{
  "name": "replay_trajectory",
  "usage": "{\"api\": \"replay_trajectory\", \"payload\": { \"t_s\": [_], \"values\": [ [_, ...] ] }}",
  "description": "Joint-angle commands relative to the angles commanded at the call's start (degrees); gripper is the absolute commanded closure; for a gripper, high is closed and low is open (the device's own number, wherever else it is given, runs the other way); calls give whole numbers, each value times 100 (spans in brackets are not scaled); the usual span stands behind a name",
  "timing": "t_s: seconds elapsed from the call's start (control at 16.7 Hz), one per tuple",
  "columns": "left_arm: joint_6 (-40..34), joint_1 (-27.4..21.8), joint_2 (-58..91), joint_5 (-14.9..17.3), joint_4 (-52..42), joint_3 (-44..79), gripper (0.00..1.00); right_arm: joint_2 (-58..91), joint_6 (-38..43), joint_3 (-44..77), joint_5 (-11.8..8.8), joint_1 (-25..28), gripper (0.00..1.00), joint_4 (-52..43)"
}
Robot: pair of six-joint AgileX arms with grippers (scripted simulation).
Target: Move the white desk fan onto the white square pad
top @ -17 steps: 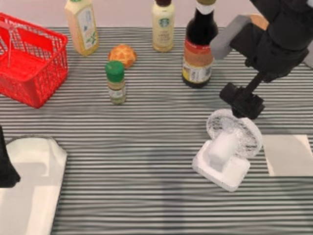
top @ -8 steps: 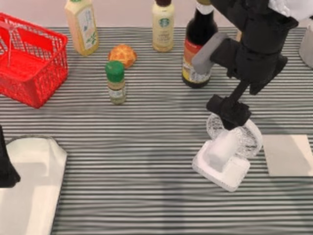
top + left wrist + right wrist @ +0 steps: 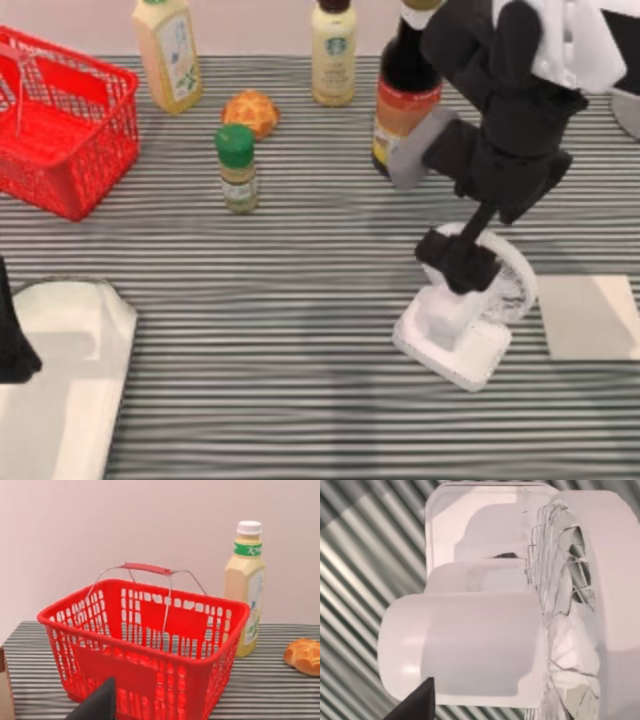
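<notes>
1. One right gripper (image 3: 458, 262) hangs directly over the white desk fan (image 3: 462, 312), at its motor housing; whether its fingers are spread or clamped cannot be told.
2. One fan stands on the striped table (image 3: 300, 330), right of centre, with nothing showing it lifted.
3. One white square pad (image 3: 590, 317) lies bare just right of it; grasp, carry and placement all appear left to do.
4. One left arm (image 3: 12, 340) sits parked at the near left.
5. Elsewhere: one red basket (image 3: 60, 120), three bottles, one spice jar (image 3: 238, 168), one bread roll (image 3: 250, 112), one white tray (image 3: 60, 390).

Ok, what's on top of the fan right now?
The right gripper sits over the white desk fan, covering its motor housing top. Whether its fingers touch the housing is hidden.
</notes>
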Motion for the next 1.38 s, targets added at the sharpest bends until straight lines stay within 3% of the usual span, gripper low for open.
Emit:
{"api": "replay_trajectory", "payload": {
  "t_s": [0.3,1.08,1.38],
  "values": [
    [0,0,0,0,0,0,0,16,1,-89,0,4,0,92],
    [0,0,0,0,0,0,0,16,1,-89,0,4,98,92],
    [0,0,0,0,0,0,0,16,1,-89,0,4,100,92]
  ]
}}
